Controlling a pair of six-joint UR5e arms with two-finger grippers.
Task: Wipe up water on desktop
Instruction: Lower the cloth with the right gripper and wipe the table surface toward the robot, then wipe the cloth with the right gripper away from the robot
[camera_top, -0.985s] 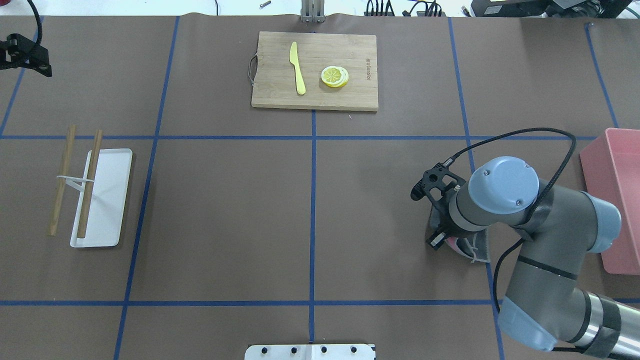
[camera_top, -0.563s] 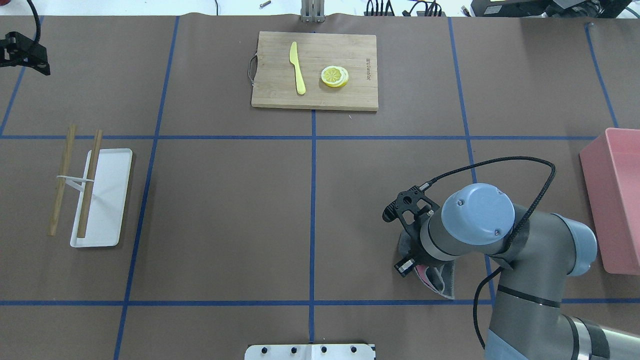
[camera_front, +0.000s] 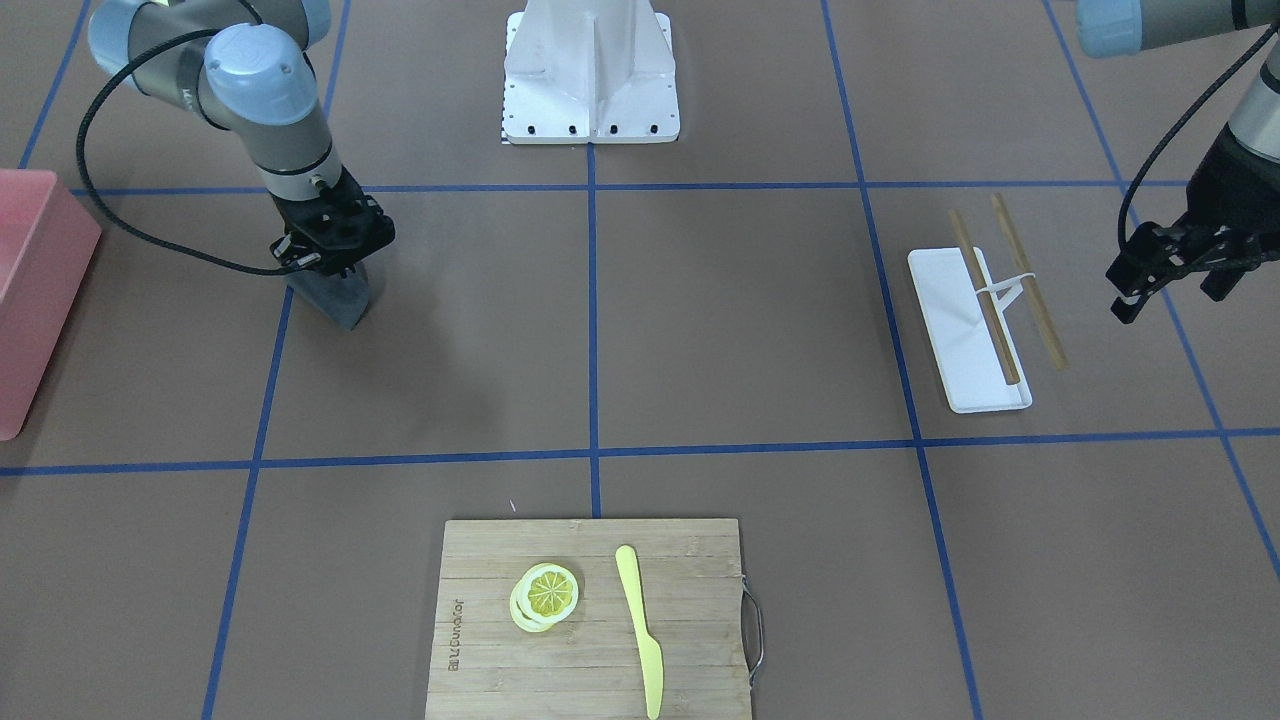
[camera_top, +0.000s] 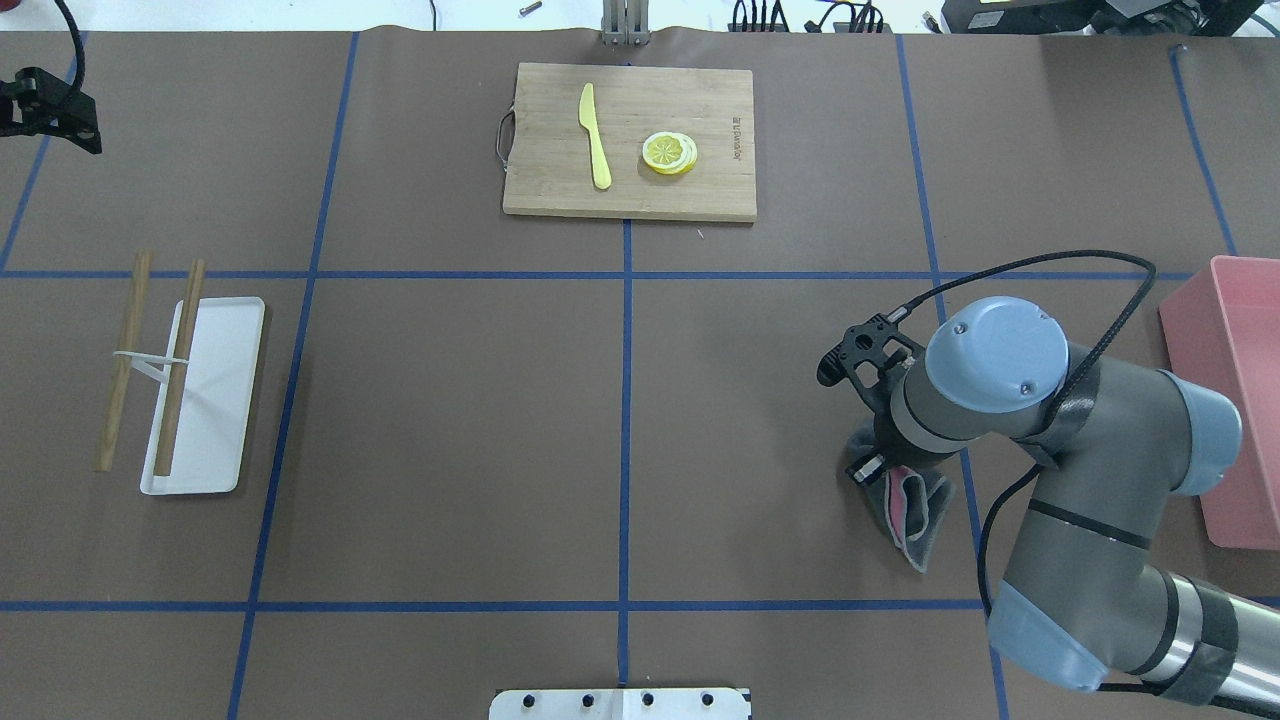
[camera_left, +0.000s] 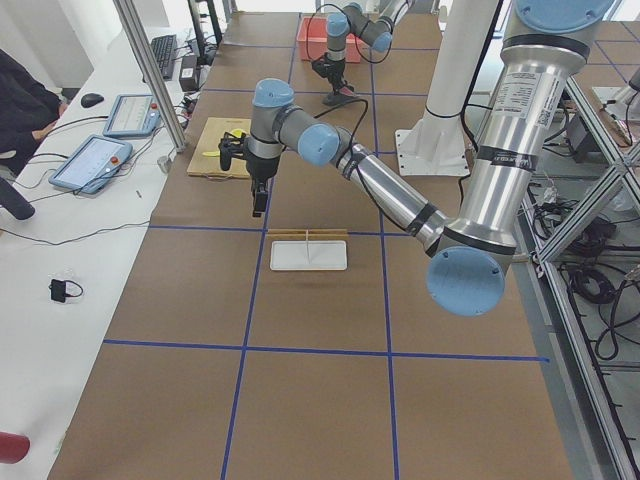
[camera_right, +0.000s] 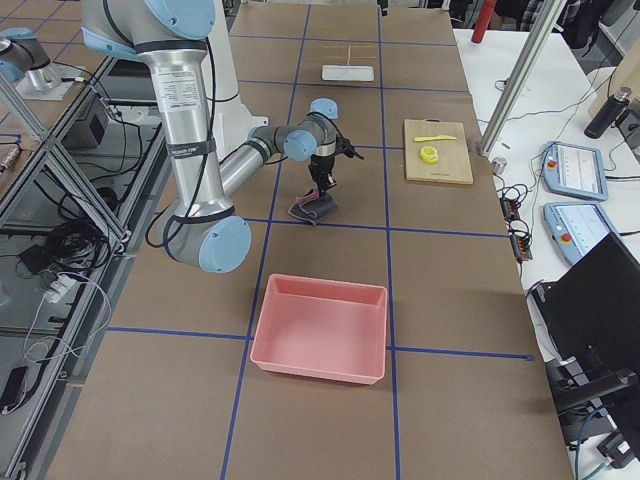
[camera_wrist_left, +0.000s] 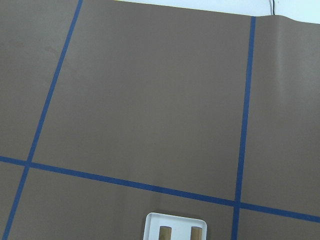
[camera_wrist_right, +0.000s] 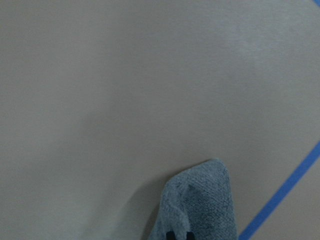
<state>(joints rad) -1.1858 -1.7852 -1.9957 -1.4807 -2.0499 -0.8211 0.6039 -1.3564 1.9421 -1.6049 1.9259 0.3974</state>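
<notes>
**Grey cloth held to the desktop at four o'clock**

The desktop (camera_top: 450, 420) is a matte brown sheet cut into big rectangles by thin blue tape lines; it fills the overhead view (read here as the dial). The right arm bends at the elbow and drops its wrist straight down at 4 o'clock. There the right gripper (camera_front: 333, 262) is clenched on a grey cloth (camera_top: 915, 515), whose loose end touches the desktop just beside a tape line. The left arm reaches to 10 o'clock, its left gripper (camera_left: 258, 205) pointing down above the surface; that claw is wide open.

Count:
- two arms
- one cloth
- one cutting board (camera_top: 545, 170) at 12 o'clock, bearing one yellow knife (camera_top: 596, 140) and a small stack of lemon slices (camera_top: 669, 153)
- one white tray (camera_top: 220, 400) at 9 o'clock, with two wooden sticks (camera_top: 178, 400)
- one pink bin (camera_top: 1200, 420) at 3 o'clock
</notes>
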